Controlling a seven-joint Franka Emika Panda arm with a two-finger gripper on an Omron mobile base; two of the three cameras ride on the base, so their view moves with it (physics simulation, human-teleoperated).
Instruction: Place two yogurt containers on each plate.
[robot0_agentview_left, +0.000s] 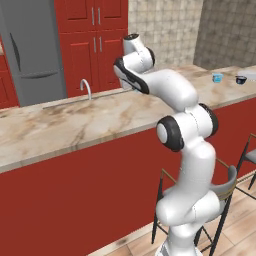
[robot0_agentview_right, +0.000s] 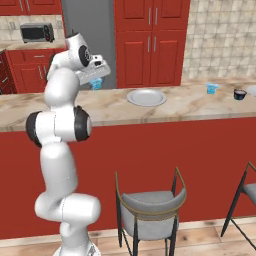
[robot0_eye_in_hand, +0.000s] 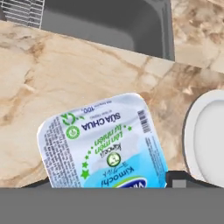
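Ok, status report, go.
Gripper closed around yogurt tub, over the counter. Plate beside it, bare. Second tub far along counter. Path clear.

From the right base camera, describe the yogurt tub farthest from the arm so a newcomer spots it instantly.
Follow the marble counter rightward, past the round plate. Near its far end stands the yogurt tub, small, dark and black-rimmed; the tub beside it is light blue instead.

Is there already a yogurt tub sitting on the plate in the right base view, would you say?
No, the plate on the counter has a bare surface, and the nearest loose yogurt tub stands apart from it.
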